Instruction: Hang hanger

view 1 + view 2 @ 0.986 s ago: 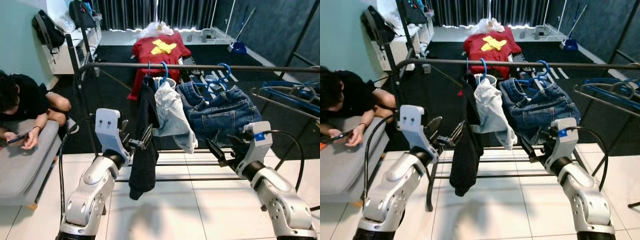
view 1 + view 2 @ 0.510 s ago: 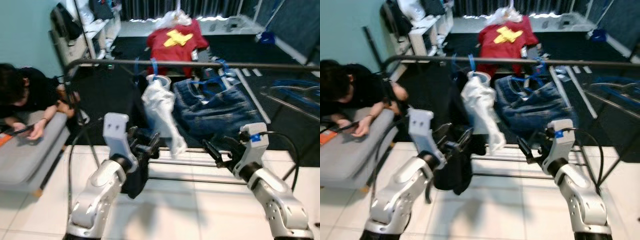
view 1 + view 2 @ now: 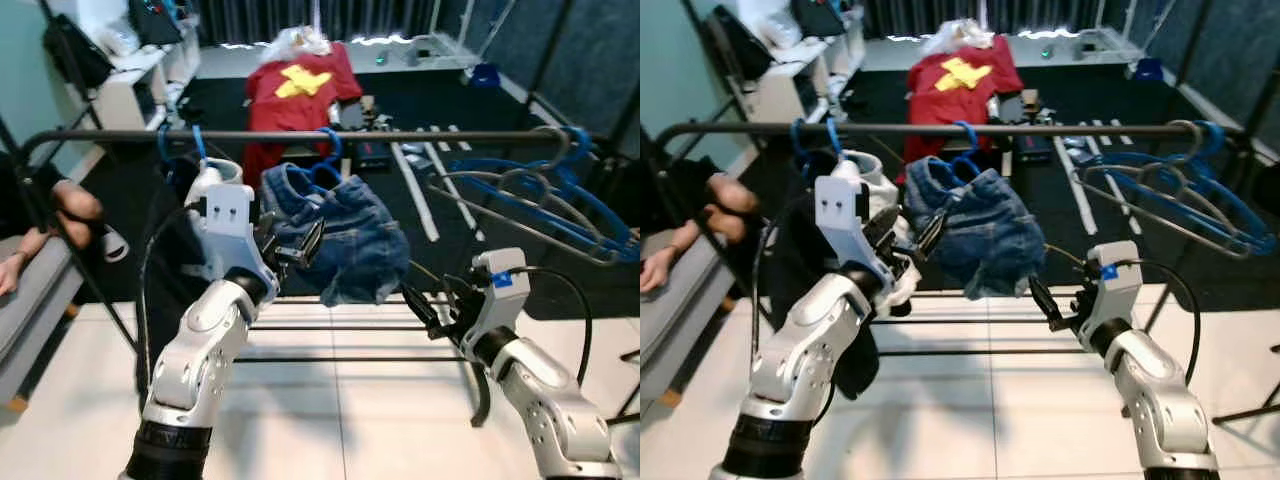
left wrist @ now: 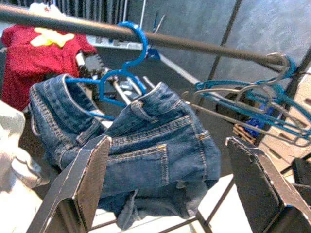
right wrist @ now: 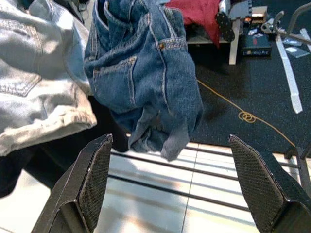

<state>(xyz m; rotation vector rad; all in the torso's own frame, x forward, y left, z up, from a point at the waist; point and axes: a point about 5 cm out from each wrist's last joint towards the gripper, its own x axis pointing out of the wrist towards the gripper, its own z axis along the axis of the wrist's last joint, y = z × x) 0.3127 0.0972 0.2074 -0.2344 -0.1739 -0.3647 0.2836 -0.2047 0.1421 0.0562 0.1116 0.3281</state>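
**A:** Where do the hangers sit?

**B:** On the rail point(image 3: 400, 134) of the rack, which runs straight across from 9 to 3 o'clock. A blue hanger point(image 4: 118, 73) hooks over it near the middle and carries the jeans point(image 3: 340, 240), bunched and drooping below the bar. Out at 2 o'clock a bundle of spare hangers point(image 3: 530, 195), blue and grey, hooks on near the rail's end and tilts outward.

**B:** Another blue hook point(image 3: 197, 140) sits on the rail at 10 o'clock, above a pale garment point(image 5: 39, 92) and a dark one point(image 3: 805, 260).

**A:** And the grippers?

**B:** The left gripper point(image 3: 290, 240) is raised to just below the rail, at 9 o'clock from the jeans and close beside them; whether it touches the denim I cannot tell. Its fingers point(image 4: 85, 179) stand wide apart in the wrist view, with nothing between them but the jeans beyond.

**B:** The right gripper point(image 3: 428, 310) is lower, at 5 o'clock from the jeans and apart from them. Its fingers point(image 5: 95, 174) are spread too, empty, pointing at the denim hem.

**A:** Anything else around?

**B:** A red shirt point(image 3: 295, 85) lies over a low piece of furniture on the dark floor at 12 o'clock, beyond the rack. A person's arm point(image 3: 60, 205) shows at 9 o'clock, by a grey couch point(image 3: 25, 320). White tiles point(image 3: 340, 430) lie under the rack.
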